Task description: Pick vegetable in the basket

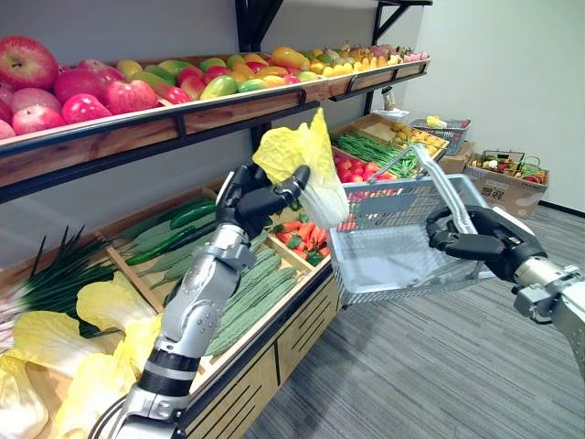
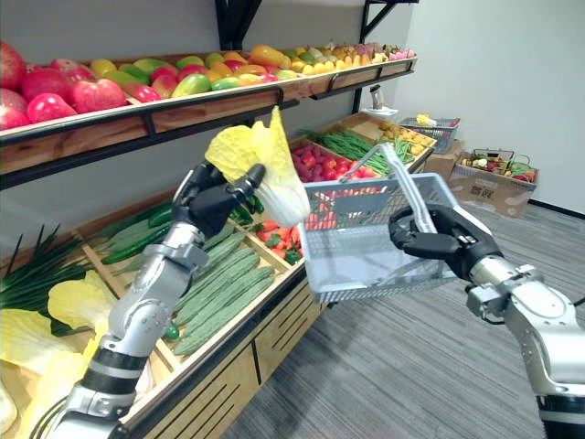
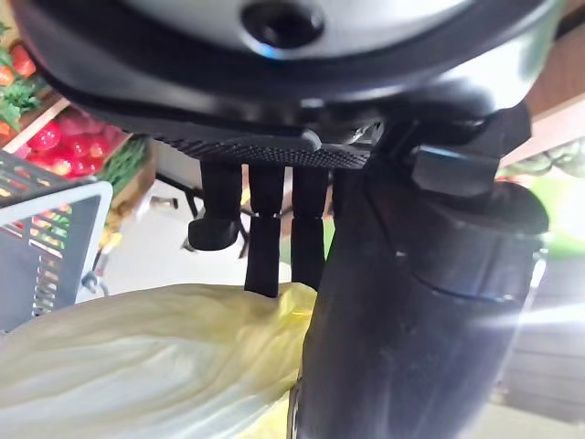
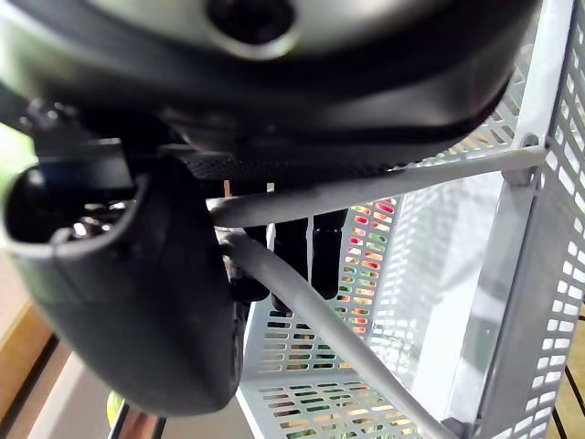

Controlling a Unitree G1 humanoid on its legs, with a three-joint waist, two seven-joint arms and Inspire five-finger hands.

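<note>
Head stereo, wrist close-ups; basket shared

grey floor, white wall, wooden produce shelves

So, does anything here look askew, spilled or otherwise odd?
Only the grey basket: it hangs tilted, not level, from its handles, which the right hand grips. The cabbage in the left hand is at the basket's rim, not inside. Nothing looks spilled or damaged.

My left hand grips a napa cabbage raised just beside the grey basket, whose handle my right hand clasps.
</note>
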